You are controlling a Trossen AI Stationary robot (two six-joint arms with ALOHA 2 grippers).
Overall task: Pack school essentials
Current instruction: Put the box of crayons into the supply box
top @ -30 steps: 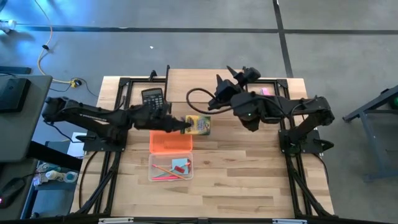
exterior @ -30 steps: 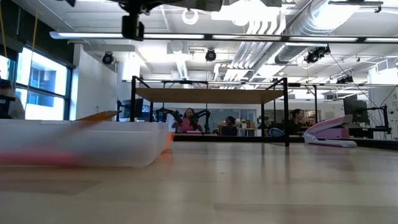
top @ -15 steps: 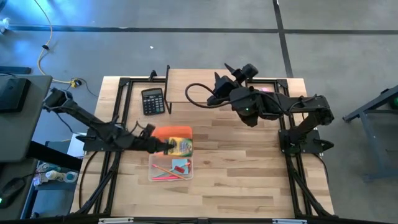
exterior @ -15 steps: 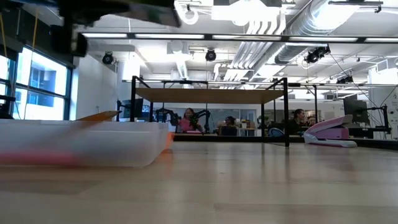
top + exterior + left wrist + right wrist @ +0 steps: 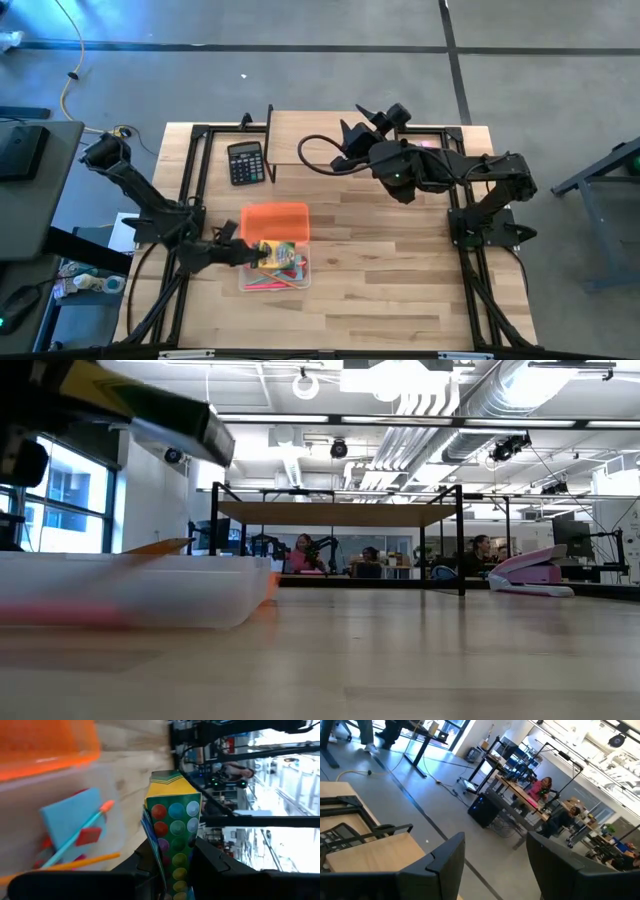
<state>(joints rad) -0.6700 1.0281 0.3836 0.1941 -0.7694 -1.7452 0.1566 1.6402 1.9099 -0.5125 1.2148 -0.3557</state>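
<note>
Risk lies in the release: left gripper (image 5: 250, 254), clamped on the crayon box (image 5: 173, 840) above the clear bin (image 5: 274, 268), may drop it onto the bin's pencils (image 5: 75, 837) or rim, while right gripper (image 5: 352, 140) waits apart.

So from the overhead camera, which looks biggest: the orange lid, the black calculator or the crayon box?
Largest to smallest, as they look from above:
1. orange lid
2. black calculator
3. crayon box, though the left gripper holding it over the clear bin hides part of it, so it and the calculator are hard to separate.
</note>
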